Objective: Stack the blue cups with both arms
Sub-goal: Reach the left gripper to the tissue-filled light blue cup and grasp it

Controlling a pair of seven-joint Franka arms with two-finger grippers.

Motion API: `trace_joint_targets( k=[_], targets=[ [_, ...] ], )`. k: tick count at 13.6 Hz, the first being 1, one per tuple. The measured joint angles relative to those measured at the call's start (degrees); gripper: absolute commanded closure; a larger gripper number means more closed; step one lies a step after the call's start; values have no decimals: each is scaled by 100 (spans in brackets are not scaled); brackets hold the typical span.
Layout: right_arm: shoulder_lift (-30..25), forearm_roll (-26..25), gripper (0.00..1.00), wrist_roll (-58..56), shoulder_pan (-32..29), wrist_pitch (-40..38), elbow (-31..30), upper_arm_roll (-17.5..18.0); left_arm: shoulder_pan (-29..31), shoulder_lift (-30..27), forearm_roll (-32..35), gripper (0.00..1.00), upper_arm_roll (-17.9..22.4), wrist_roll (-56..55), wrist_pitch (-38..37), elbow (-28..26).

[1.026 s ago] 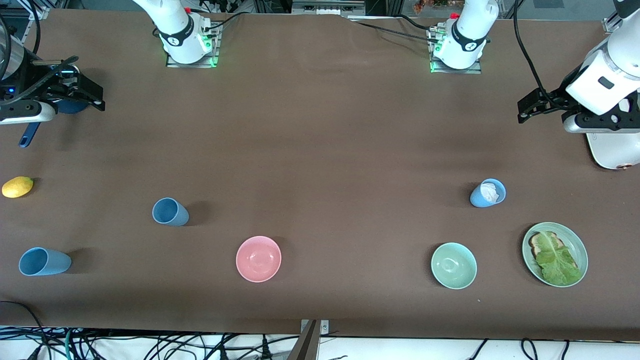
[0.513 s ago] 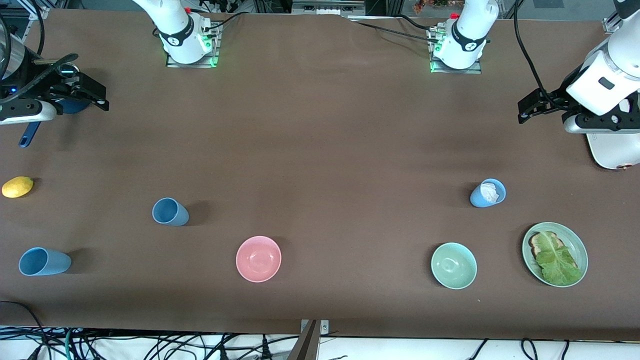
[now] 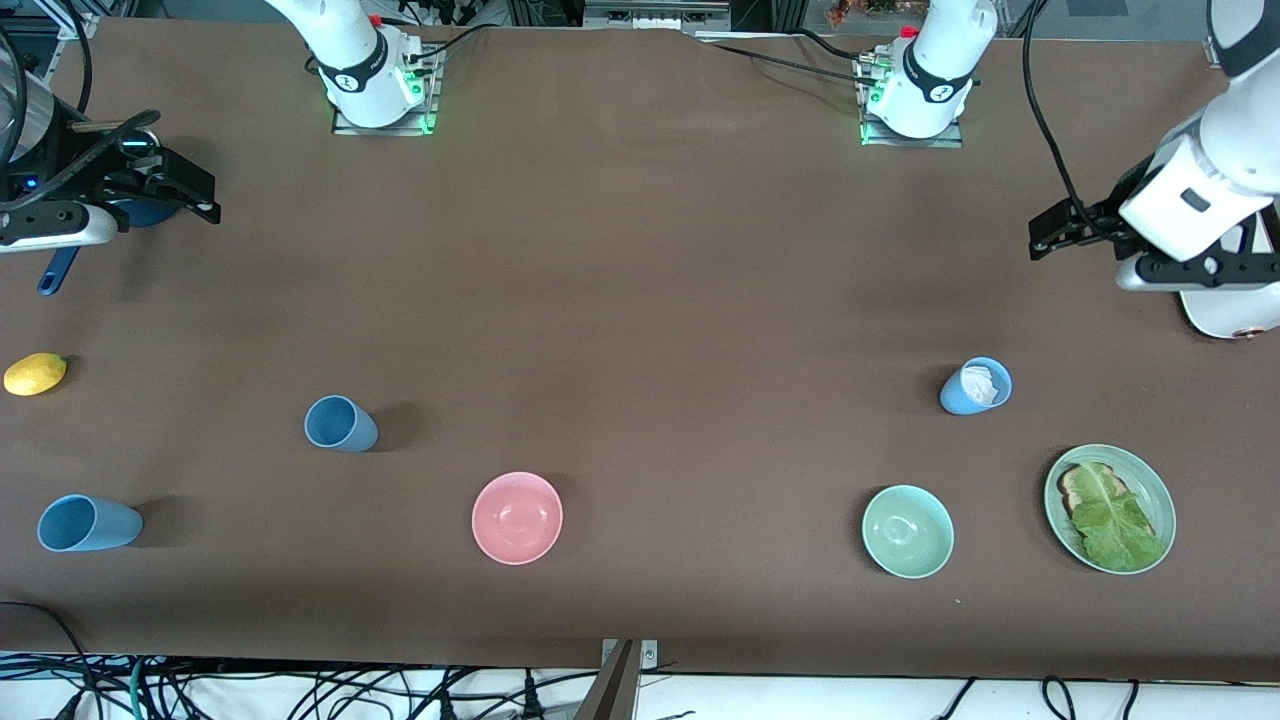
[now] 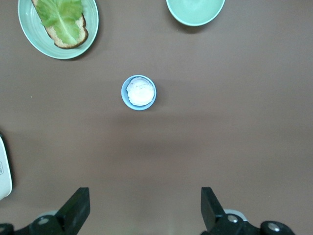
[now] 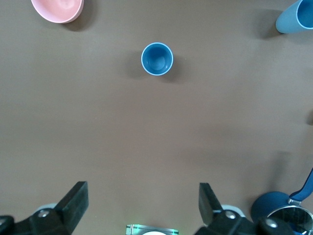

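Nearer the front camera than the pink bowl sits nothing useful; the darker blue cup is found beside it, closest to the right gripper, both it and the left gripper held wide open, empty.

Open right gripper high up, away from upright blue cup, pink bowl near.

Two white jointed arms, black bands near the bases, green lights at base plates. Black cables. Left hand and right hand black, two-fingered.
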Motion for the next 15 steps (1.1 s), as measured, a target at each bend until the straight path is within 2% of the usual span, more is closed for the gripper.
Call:
trace_joint_targets(
  k=[2,5,8,10,13,15],
  targets=[
    [0,0,0,0,0,0,0,-4,50,232,49,0,15,44,178,0],
    [1,0,0,1,0,1,-1,-6,322,566,180,0,21,762,667,-4],
    [5,0,0,1,0,1,-3,-8,572,965,428,0,28,1126,1388,-194],
    [8,0,0,1,0,1,-4,-8,577,1230,704,0,21,1140,2121,-565],
    [13,0,0,1,-1,1,-7,-8,610,1473,744,0,17,1139,3601,-1478],
    [18,0,0,1,0,1,-9,-8,696,1626,744,0,21,1139,4079,-1849]
  ],
)
